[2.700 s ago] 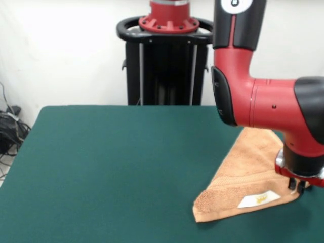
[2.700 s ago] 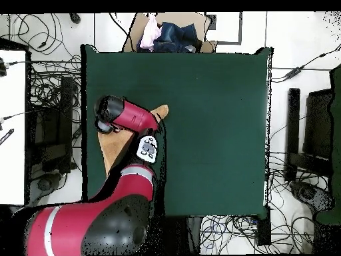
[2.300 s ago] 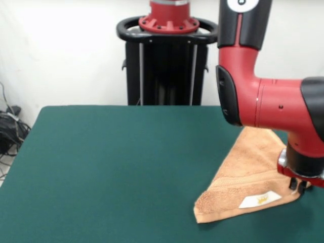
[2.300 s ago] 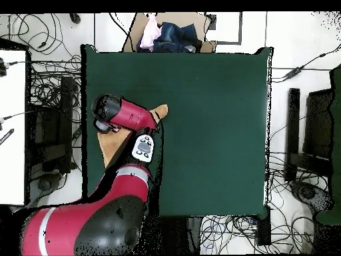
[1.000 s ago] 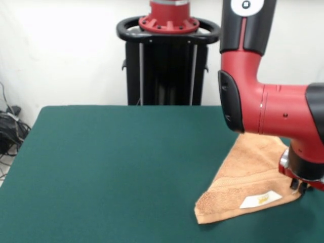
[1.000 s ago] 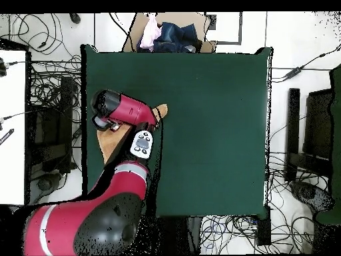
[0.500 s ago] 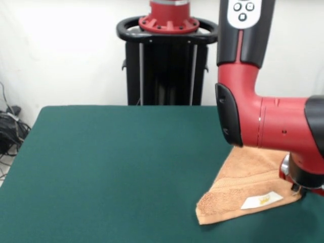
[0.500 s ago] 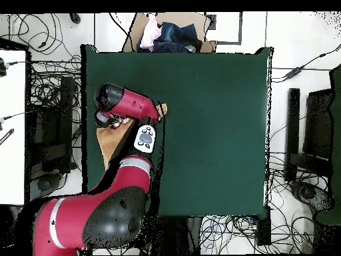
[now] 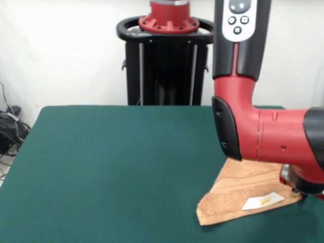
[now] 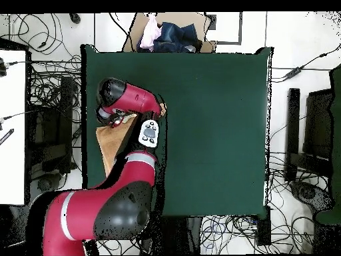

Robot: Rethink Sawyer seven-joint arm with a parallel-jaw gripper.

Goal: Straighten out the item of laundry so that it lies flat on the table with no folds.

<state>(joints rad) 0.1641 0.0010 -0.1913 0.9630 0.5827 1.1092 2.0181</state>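
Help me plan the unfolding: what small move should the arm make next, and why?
Probably carry on drawing the towel's corner sideways, away from the fold. The towel lies doubled into a triangle near the table's edge, label up, and the end effector sits low at its corner. Whether it has a grip cannot be seen, so check that first.

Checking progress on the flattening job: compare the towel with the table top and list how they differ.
The towel is peach-orange and looped; the table is dark green and smooth like felt. The towel is small and sits near one table edge; the table is far wider. The towel shows as a folded triangle with a white label on top; the table lies flat and plain. Both are partly hidden by the arm.
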